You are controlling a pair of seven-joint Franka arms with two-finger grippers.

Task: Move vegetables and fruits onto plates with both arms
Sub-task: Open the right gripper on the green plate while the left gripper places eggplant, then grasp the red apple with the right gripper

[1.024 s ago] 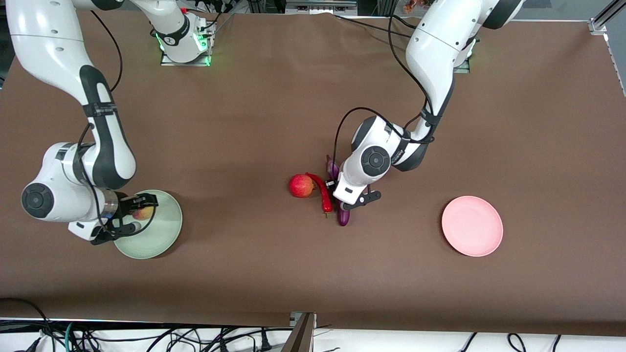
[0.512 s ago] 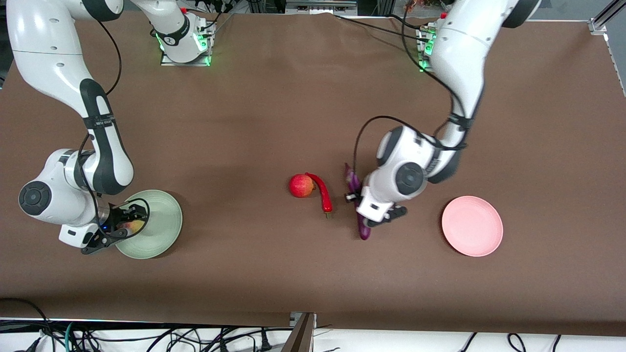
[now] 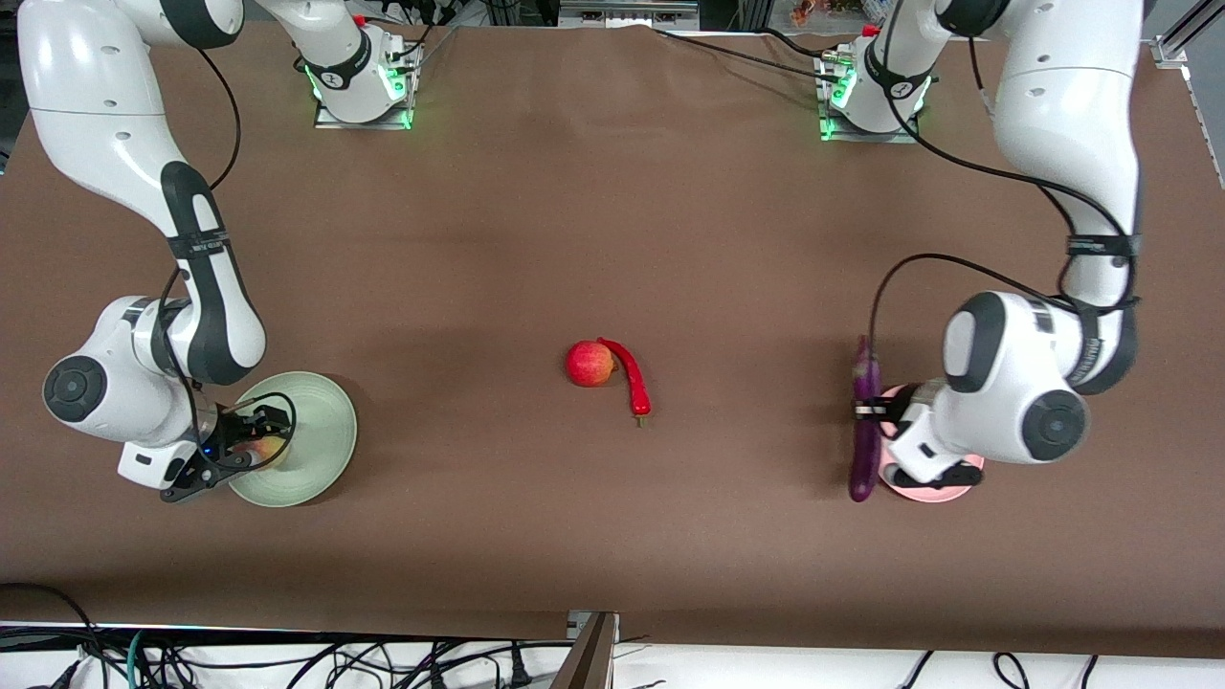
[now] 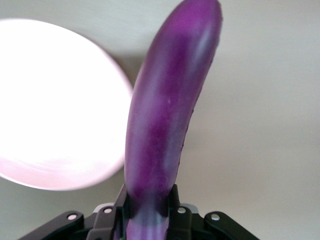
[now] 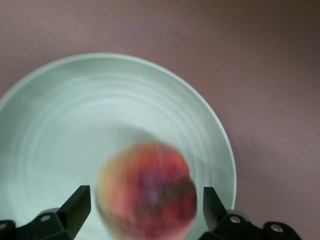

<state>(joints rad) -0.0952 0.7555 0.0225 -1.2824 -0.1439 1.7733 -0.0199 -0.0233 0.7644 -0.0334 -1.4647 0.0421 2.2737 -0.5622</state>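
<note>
Left pincer [image 3: 885,413] clamps the eggplant [image 3: 865,421], long axis toward the camera; right pincer [image 3: 251,442] open.

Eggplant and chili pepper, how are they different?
The eggplant is purple, long and nearly straight; the chili pepper is red, shorter and curved. The eggplant is held by the left gripper at the pink plate; the chili pepper lies on the table beside the apple. Both are glossy.
</note>
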